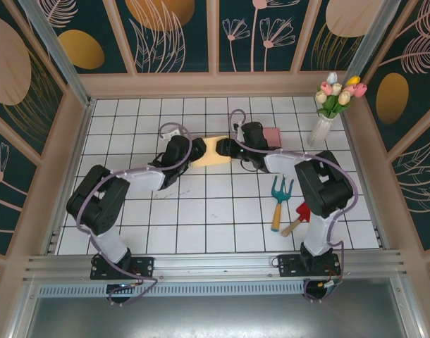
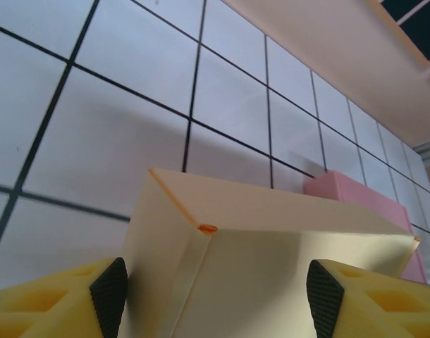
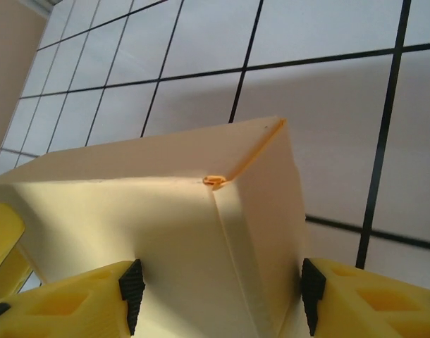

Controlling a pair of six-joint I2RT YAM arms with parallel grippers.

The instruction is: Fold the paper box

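Note:
The cream paper box [image 1: 213, 151] lies mid-table between both grippers, with an orange-edged corner seam on each end. My left gripper [image 1: 198, 152] straddles its left end. In the left wrist view the box [image 2: 271, 267] sits between the black pads [image 2: 109, 285], the left pad beside its side wall and the right pad in front of its broad face, with no clear pinch. My right gripper [image 1: 226, 148] is at the other end. In the right wrist view both pads [image 3: 310, 296] press against the walls of the box [image 3: 201, 239].
A pink block [image 1: 272, 135] lies just behind the right gripper, also visible past the box [image 2: 356, 201]. A vase of tulips [image 1: 321, 130] stands at the back right. A teal hand fork [image 1: 280, 201] and a red trowel [image 1: 297, 218] lie at the right front.

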